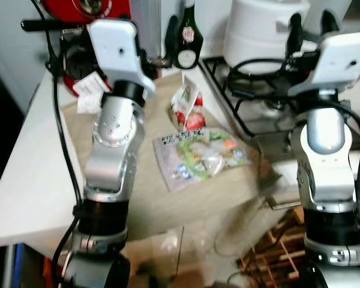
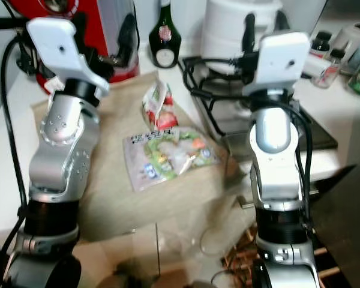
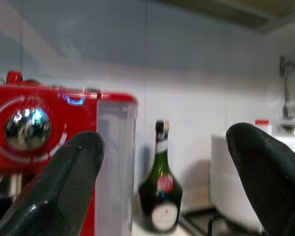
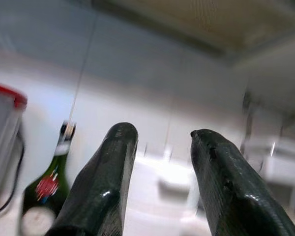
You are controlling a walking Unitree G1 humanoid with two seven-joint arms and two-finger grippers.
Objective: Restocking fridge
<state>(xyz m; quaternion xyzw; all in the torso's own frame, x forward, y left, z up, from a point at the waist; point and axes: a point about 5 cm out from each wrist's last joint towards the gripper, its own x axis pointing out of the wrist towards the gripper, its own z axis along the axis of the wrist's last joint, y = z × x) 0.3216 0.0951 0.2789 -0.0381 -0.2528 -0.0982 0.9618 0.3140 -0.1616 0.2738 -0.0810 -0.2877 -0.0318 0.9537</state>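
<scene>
My left gripper (image 3: 164, 182) is raised over the back of the counter with its two black fingers (image 3: 59, 191) spread wide, nothing between them. Through the gap I see the dark green bottle (image 3: 160, 189) with a red seal and a round pale label; the lettering is too blurred to read. Beside it stands the red coffee machine (image 3: 34, 132), a chrome knob and a small blue light on its face.

My right gripper (image 4: 160, 182) is up over the stove (image 1: 252, 102), fingers (image 4: 101, 196) parted by a narrow gap, holding nothing.

The goods to restock lie on the beige cloth (image 1: 150, 198) between my arms: a flat clear bag of frozen vegetables (image 1: 201, 157) with dark print along its top edge that I cannot read, and just behind it a smaller red and white pouch (image 1: 186, 108), standing tilted.

The cloth hangs over the counter's front edge. The white counter (image 1: 24, 180) to my left is bare up to its edge. A white pot (image 1: 261, 30) sits on the stove.
</scene>
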